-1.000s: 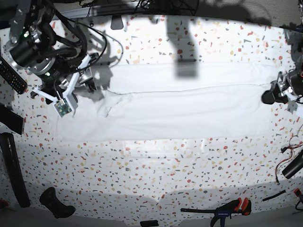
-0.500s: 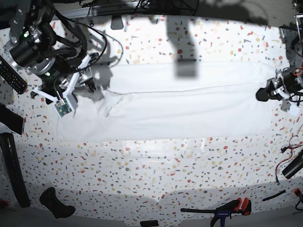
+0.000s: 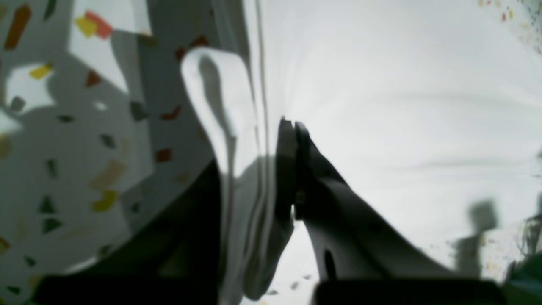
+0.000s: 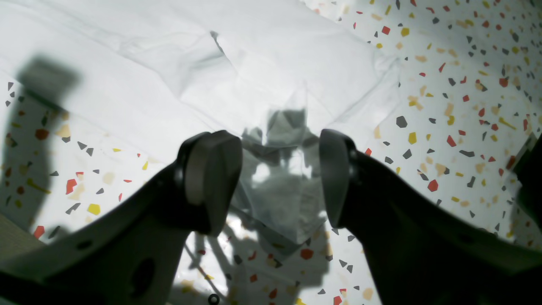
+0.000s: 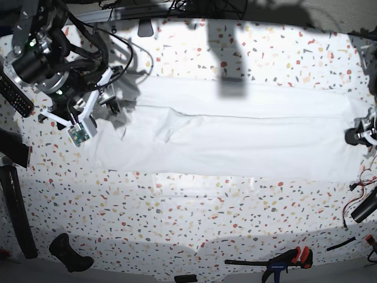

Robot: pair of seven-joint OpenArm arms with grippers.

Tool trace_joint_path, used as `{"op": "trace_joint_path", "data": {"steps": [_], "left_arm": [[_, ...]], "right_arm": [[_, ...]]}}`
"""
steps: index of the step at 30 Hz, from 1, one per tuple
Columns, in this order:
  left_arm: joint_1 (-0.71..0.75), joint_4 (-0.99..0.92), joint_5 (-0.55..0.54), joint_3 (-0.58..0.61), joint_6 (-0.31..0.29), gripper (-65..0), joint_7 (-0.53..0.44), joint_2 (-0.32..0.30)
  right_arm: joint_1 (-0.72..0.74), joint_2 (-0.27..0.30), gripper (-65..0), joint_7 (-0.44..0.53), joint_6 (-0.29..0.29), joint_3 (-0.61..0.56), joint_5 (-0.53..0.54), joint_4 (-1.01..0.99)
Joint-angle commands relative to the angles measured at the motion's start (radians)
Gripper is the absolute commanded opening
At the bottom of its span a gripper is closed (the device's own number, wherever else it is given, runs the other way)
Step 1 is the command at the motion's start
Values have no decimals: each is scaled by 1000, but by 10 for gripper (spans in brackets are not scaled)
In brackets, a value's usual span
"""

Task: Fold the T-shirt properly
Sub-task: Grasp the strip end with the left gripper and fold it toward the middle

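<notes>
The T-shirt [image 5: 235, 138] lay flat across the middle of the speckled table [image 5: 194, 218], already narrowed into a long band. Its long axis ran from 9 o'clock to 3 o'clock in the base view, stretched nearly the whole width of the table. A lengthwise fold edge ran along the band, with a small pucker near its 9 o'clock end.

At the 3 o'clock end, the left gripper [image 5: 355, 136] sat right on the short edge of the cloth. In the left wrist view the left gripper [image 3: 291, 169] had its jaws pressed together, and a ridge of white cloth [image 3: 237, 161] stood bunched just beside them at 9 o'clock. The cloth appeared pinched between the jaws, though that view was blurred and close, so the hold was judged rather than plainly seen.

At the 9 o'clock end, the right gripper [image 5: 88, 115] hovered over the far corner of the band. The right wrist view showed the right gripper [image 4: 281, 178] with jaws standing wide and nothing between them; a crumpled corner of the shirt [image 4: 283, 127] lay below the gap, toward 12 o'clock from the pads.

Judgement: each arm stood at one end of the long axis, so the coming fold would likely bring one short end toward the other. The left arm already had its end; the right arm was nearer the free end and still had to take it.
</notes>
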Motion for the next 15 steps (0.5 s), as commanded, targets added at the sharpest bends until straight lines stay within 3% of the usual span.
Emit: {"op": "trace_joint_path", "data": {"steps": [1,5,8,15], "left_arm": [[-21,37,-60,-7,-2,-650,11,-25],[-19,172,-114,-7,0,-650,89,-13],[-19,315,-106,-7,45,-650,133,21],[38,644,39,-5,93,-650,135,198]], "right_arm": [[8,10,-316,17,7,5,6,18],[8,8,-316,25,7,5,11,18],[8,8,-316,43,7,5,15,18],[8,5,-316,57,7,5,61,18]]}}
